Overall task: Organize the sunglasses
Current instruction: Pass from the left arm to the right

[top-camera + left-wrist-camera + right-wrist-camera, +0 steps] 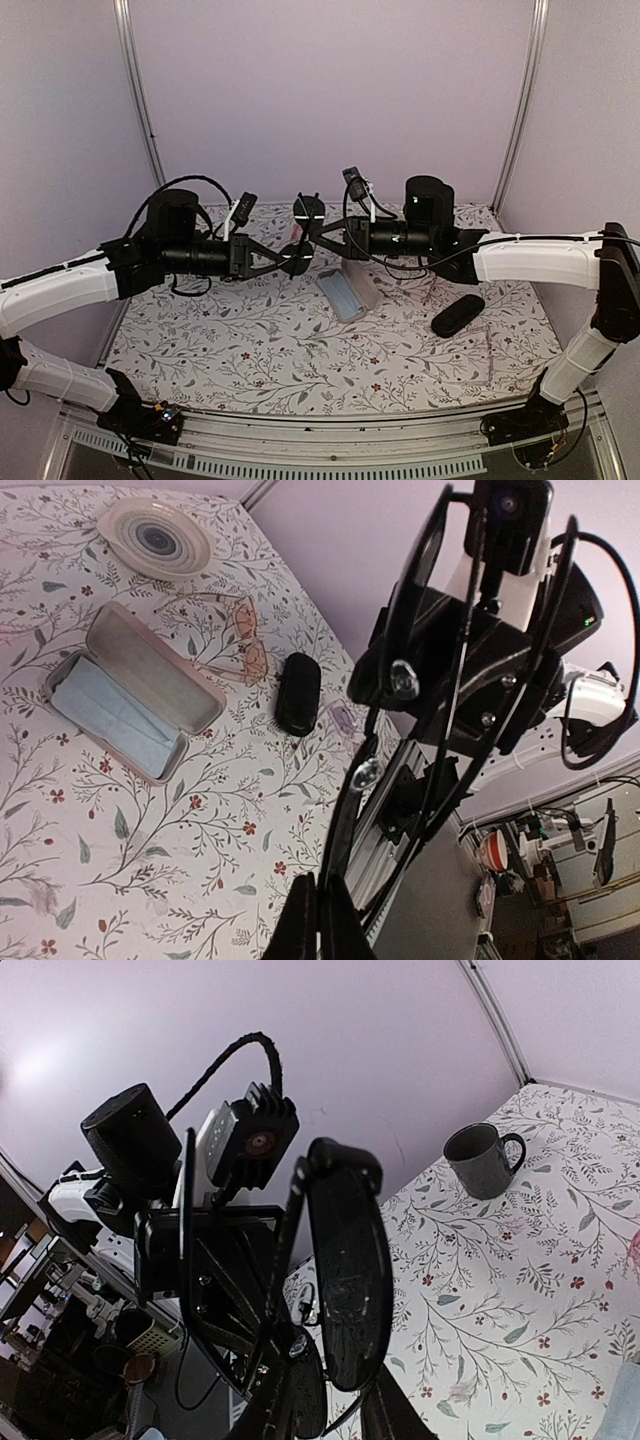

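left wrist view has the left gripper (pixel 318 905) with its two fingers drawn together on a thin black part of the sunglasses (pixel 400 675), low on the frame, so it looks clamped on them. right wrist view has the right gripper (pixel 338 1405) with a finger on each side of the lower rim of a round dark lens; whether they press on it i cannot tell. the pair hangs in the air between the two arms, one lens above the other, over the far middle of the table (pixel 250 350).

on the table just near and right of them lies the open case (pixel 345 293) with a blue cloth (pixel 110 718) inside. further right is the black oval case (pixel 458 315), with the pink glasses (pixel 243 645) beside it. a dark mug (pixel 482 1160) stands well apart.

the main risk is two arms on one thin wire frame: any pull apart or twist between them could bend it or pop a lens. a hold on a smooth lens rim may slip. if one side lets go before the other is firm, the pair could swing or drop onto the table and miss the case. the temple arms look spread, so they may foul the case rim.
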Tool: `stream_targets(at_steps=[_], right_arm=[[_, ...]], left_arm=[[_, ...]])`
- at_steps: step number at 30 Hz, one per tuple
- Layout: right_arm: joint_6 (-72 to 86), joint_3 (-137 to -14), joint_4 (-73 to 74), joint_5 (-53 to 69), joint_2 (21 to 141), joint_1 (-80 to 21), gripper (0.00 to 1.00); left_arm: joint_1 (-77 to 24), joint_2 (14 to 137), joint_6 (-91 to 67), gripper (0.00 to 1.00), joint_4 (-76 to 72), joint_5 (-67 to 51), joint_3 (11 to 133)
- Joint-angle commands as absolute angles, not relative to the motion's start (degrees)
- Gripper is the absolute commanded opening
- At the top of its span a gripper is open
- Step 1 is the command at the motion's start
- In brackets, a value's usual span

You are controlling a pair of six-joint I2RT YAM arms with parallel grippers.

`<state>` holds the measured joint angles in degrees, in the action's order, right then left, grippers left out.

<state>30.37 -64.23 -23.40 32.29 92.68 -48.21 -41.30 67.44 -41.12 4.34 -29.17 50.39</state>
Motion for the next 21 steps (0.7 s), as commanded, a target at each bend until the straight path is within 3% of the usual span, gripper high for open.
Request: stream_targets(at_steps=[1, 6, 13, 18, 21], right_arm=[[31.6, -65.7, -27.5, 35.4, 93.7, -48.1, 0.23], [32.3, -65.6, -28.7, 35.8, 94.5, -48.1, 0.12], [33.6, -65.1, -29.1, 36.0, 94.7, -47.7, 0.06], [36.2, -62.9, -29.1, 36.9, 93.5, -45.6, 0.02], [37.2, -61.3, -28.8, 38.3, 92.6, -44.1, 0.01]], left_arm=[[-42.0, 66.3, -42.1, 0.00, 1.2, -30.1, 49.2], [-42.0, 66.1, -42.4, 0.00, 1.1, -29.8, 48.8], [-42.0, 65.9, -42.4, 0.00, 1.9, -27.7, 48.4], [-41.9, 64.9, -41.9, 0.13, 3.7, -23.9, 47.5], [-41.8, 64.4, -41.7, 0.28, 4.8, -21.4, 46.8]])
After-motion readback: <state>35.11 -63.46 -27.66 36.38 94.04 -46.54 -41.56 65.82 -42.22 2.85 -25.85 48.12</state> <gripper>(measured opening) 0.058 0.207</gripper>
